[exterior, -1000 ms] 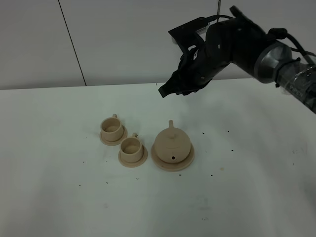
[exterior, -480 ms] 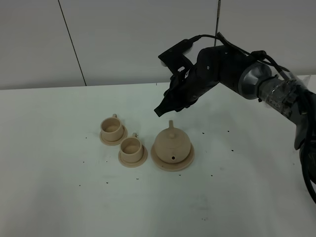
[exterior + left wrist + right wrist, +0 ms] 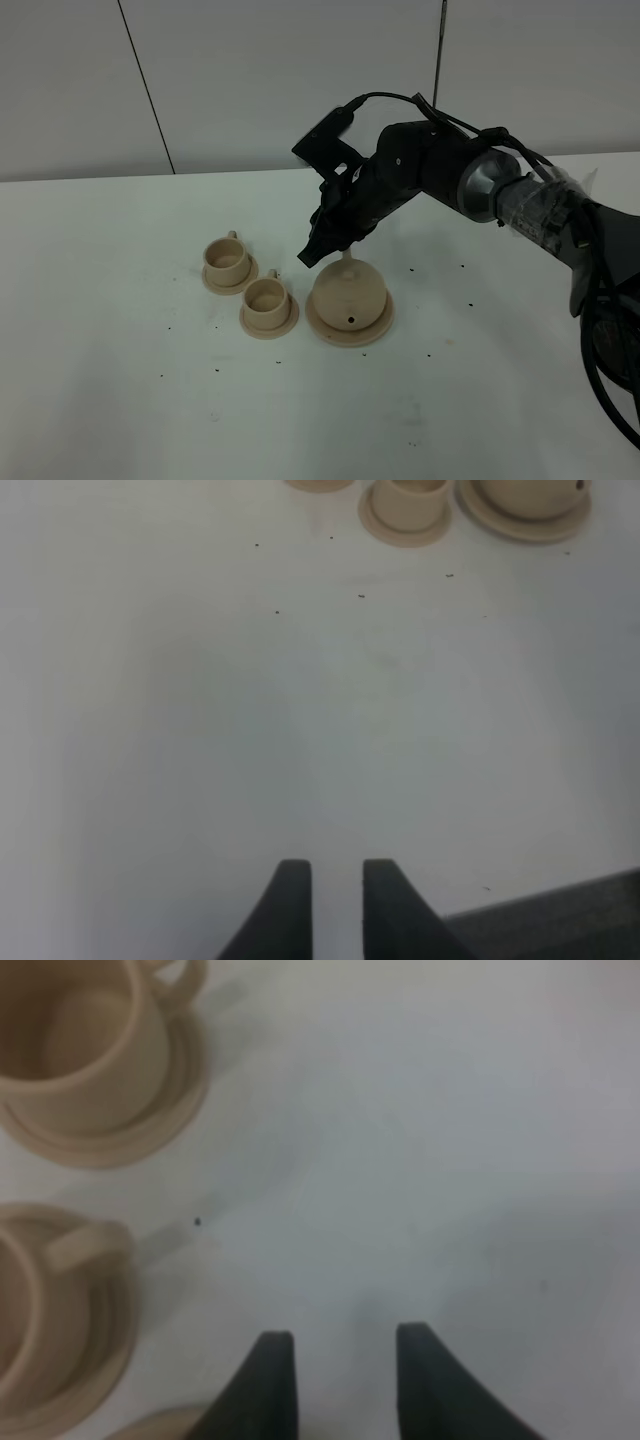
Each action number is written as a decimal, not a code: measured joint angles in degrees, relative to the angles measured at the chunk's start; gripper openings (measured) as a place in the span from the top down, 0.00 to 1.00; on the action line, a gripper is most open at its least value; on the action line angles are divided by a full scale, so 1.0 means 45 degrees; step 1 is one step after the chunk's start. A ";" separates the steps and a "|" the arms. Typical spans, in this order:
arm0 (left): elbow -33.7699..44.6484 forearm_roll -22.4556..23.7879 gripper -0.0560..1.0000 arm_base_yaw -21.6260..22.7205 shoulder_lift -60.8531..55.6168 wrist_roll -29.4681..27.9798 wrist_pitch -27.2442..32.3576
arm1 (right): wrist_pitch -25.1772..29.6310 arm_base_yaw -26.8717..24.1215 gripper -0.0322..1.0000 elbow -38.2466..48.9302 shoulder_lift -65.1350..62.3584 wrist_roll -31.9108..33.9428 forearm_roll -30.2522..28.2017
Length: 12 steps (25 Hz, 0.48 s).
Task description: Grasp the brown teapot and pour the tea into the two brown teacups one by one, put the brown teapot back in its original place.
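The right tool (image 3: 312, 256) hung with its jaws apart and empty, just above the brown teapot (image 3: 350, 292), at about 11 o'clock from the pot's middle. The step in hand looked like the approach for the grasp. Next it would need to settle onto the handle and close without nudging the pot off the large saucer (image 3: 376, 328).

The near teacup (image 3: 266, 298) sat at 9 o'clock of the pot, just beside the saucer's rim, and the far teacup (image 3: 227, 260) at 10 o'clock, so room was tight there. From 12 round to 6 o'clock the worktop (image 3: 480, 380) lay open. The left tool (image 3: 336, 905), jaws slightly apart and empty, hung well apart from the crockery.
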 joint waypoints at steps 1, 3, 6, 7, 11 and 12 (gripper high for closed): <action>0.0000 0.0000 0.76 0.0000 0.0000 0.0000 0.0000 | -0.0049 0.0000 0.73 0.0000 0.0000 -0.0072 0.0000; 0.0000 0.0000 0.76 0.0000 0.0000 0.0000 0.0000 | -0.0063 0.0000 0.73 0.0000 0.0000 -0.0158 0.0000; 0.0000 0.0000 0.76 0.0000 0.0000 0.0000 0.0000 | -0.0063 0.0000 0.73 0.0000 0.0000 -0.0181 -0.0036; 0.0000 0.0000 0.75 0.0000 0.0000 0.0000 0.0000 | -0.0063 0.0000 0.73 0.0000 0.0000 -0.0195 -0.0036; 0.0000 0.0000 0.75 0.0000 0.0000 0.0000 0.0000 | -0.0063 0.0000 0.73 0.0000 0.0000 -0.0207 -0.0152; 0.0000 0.0000 0.75 0.0000 0.0000 0.0000 0.0000 | -0.0063 0.0000 0.73 0.0000 0.0000 -0.0207 -0.0208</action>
